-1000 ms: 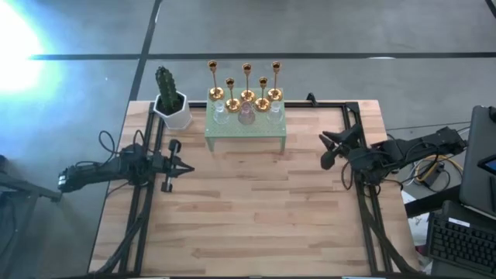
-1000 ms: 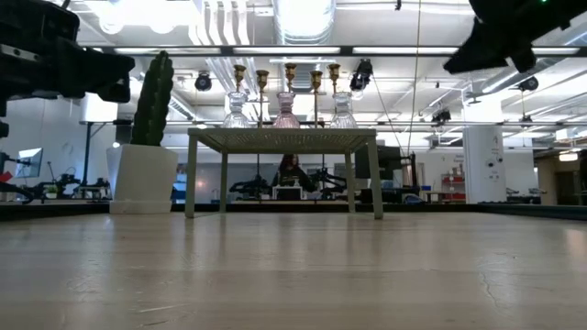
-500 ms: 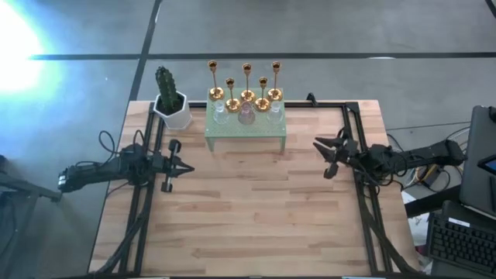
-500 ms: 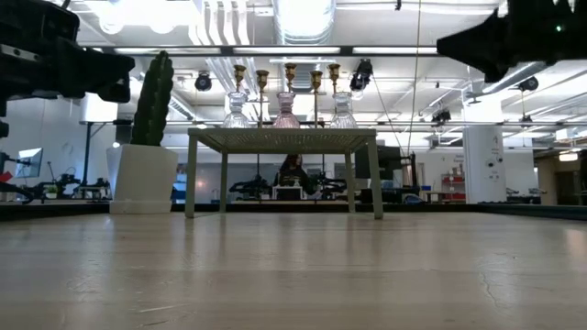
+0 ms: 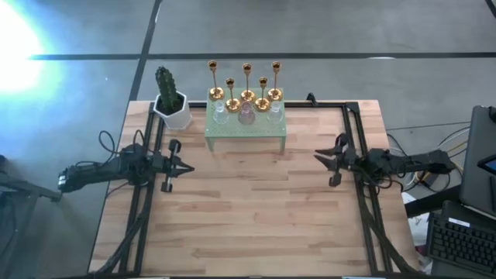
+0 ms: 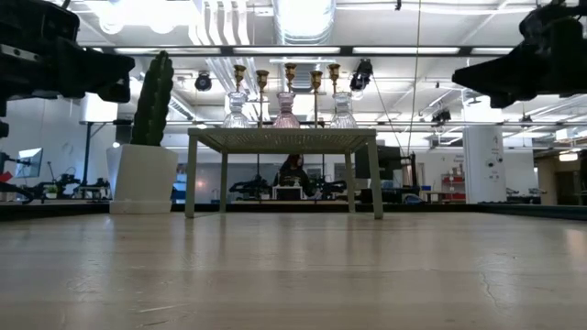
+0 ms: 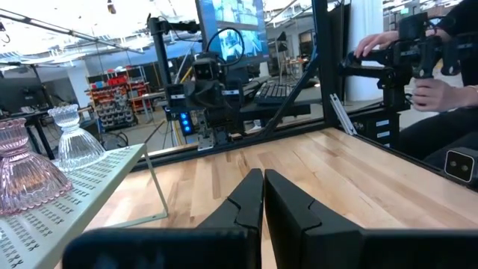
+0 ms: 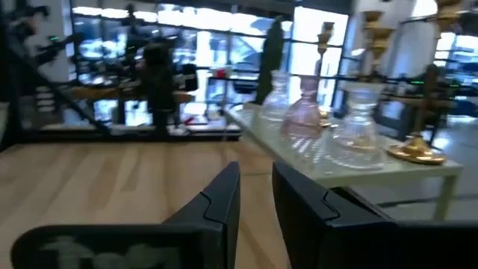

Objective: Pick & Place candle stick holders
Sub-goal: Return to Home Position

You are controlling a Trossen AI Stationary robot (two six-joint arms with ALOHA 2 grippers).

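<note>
On the green perforated metal stand (image 5: 232,133), far centre: shiny gold slim-stemmed candle stick holders (image 5: 246,94) and clear and pink glass holders (image 5: 246,115). Likely light, slippery, glass fragile; best pinched low on stem. Pressed together: left gripper (image 5: 188,166), left edge; spread: right gripper (image 5: 325,165), right edge.

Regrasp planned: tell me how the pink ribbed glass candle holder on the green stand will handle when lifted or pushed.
The pink ribbed glass candle holder looks rigid and brittle, probably heavy for its size. Its wide flared base suggests it would slide on the green perforated metal stand rather than tip. Glossy glass may slip in jaws.
</note>
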